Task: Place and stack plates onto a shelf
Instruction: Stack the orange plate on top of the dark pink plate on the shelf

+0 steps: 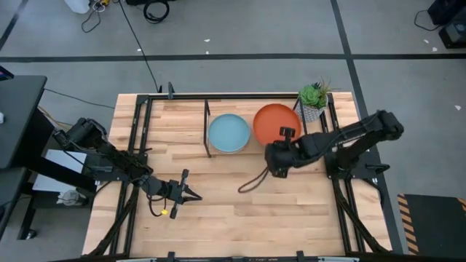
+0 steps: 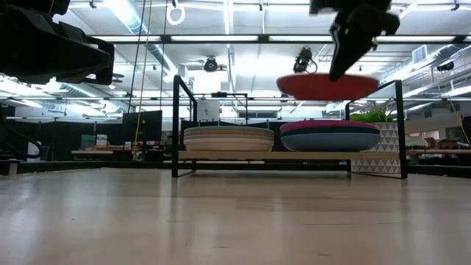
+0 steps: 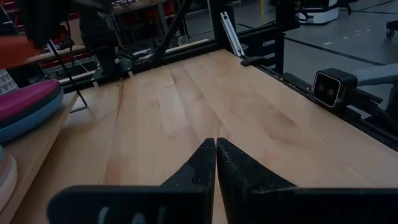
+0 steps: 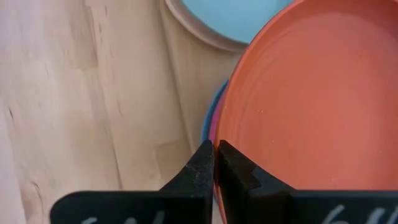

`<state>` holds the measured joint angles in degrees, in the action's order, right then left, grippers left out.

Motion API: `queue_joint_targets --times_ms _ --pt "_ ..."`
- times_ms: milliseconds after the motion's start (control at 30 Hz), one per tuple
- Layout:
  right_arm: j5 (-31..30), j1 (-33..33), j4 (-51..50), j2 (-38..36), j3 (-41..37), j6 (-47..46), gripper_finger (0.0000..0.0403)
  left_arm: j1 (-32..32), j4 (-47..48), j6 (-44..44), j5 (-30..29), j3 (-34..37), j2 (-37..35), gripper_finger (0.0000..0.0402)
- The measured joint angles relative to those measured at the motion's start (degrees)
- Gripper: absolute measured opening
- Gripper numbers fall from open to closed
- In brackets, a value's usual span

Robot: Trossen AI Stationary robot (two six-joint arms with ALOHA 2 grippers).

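We have the orange plate (image 2: 327,85) pinched by its near rim in the right gripper (image 1: 279,161), whose fingers are closed tight on the thin edge, and the plate hangs level above the right-hand stack on the shelf (image 2: 265,155), clearly apart from the magenta plate (image 2: 330,126) on top of that stack. Below the magenta one sits a bright blue plate (image 2: 330,140), and the left-hand stack, topped by the light aqua plate (image 1: 228,133), stands just beside it. Our main worry is the grip: we hold only the rim, so the plate's far side could sag or swing as we lower it and strike the magenta plate edge-first, nudging the stack sideways. If we let go too high, it could drop, bounce and settle crooked. Seen from above, the orange plate reaches close to the potted plant (image 1: 314,98) at the table's far right, so drifting that way could knock it. The left gripper (image 1: 191,194) waits over the near left of the table (image 1: 218,218), fingers pressed together and holding nothing.
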<state>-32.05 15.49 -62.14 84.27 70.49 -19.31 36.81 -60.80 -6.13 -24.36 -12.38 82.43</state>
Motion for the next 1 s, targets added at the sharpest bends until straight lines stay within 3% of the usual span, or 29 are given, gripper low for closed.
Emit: queue_joint_targets --times_ms 200,500,733,1000 --pt "6.1 -6.6 9.3 -2.5 -7.5 4.8 0.0016 0.0 0.0 0.0 0.0 0.0 0.0 0.0023" --pt "12.5 -12.9 14.4 -2.6 -10.8 9.6 0.0016 0.0 0.3 0.0 0.0 0.0 0.0 0.0023" --pt "15.5 -14.4 16.3 -2.6 -11.8 9.9 0.0017 0.0 0.3 0.0 0.0 0.0 0.0 0.0023" --pt "19.7 -14.5 16.5 -2.6 -11.5 7.5 0.0045 0.0 0.3 0.0 0.0 0.0 0.0 0.0023"
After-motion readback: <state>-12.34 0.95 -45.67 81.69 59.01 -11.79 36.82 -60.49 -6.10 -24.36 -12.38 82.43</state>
